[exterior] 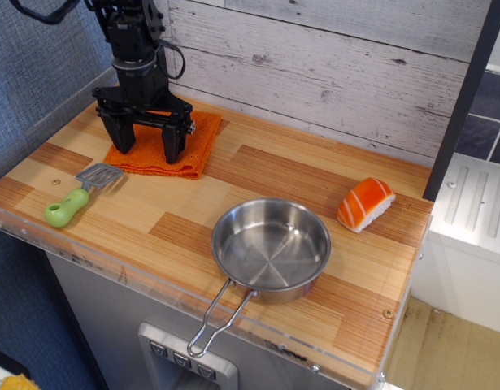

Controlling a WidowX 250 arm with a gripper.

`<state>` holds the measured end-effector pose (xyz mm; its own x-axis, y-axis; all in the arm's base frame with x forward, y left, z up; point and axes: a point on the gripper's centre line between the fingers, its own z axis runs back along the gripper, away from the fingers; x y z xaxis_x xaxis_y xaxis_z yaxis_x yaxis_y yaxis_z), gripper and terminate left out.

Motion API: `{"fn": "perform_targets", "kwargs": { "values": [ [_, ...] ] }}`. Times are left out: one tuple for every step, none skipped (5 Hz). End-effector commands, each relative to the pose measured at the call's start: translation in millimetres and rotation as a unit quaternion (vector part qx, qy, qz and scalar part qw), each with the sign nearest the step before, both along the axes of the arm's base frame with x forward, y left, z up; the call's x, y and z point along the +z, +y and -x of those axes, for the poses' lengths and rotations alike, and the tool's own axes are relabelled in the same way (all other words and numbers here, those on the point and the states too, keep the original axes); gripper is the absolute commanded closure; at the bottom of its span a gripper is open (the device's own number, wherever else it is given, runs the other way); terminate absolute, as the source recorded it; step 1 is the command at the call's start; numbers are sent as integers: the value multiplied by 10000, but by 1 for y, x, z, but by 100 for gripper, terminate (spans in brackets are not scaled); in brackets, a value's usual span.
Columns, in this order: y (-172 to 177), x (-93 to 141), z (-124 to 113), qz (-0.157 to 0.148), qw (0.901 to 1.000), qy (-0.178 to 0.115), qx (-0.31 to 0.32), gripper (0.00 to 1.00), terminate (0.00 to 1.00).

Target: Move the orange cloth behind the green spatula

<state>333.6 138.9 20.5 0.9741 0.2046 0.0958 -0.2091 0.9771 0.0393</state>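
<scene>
Steel pan (271, 247) near front of wooden counter (315, 183), wire handle pointing over the front edge. Sushi piece (365, 203), orange and white, well apart at right.
</scene>
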Motion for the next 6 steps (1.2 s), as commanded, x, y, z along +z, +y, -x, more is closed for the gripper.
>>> {"fn": "perform_targets", "kwargs": {
  "values": [
    [-1,48,3,-257,9979,-599,30,0,0],
    [-2,67,5,-266,9967,-765,4,0,0],
    [-10,95,15,-438,9910,-1264,-98,0,0],
    [-10,95,15,-438,9910,-1264,-98,0,0],
    [-10,95,15,-438,9910,-1264,-98,0,0],
    [-10,95,15,-438,9910,-1264,-98,0,100]
  ]
}}
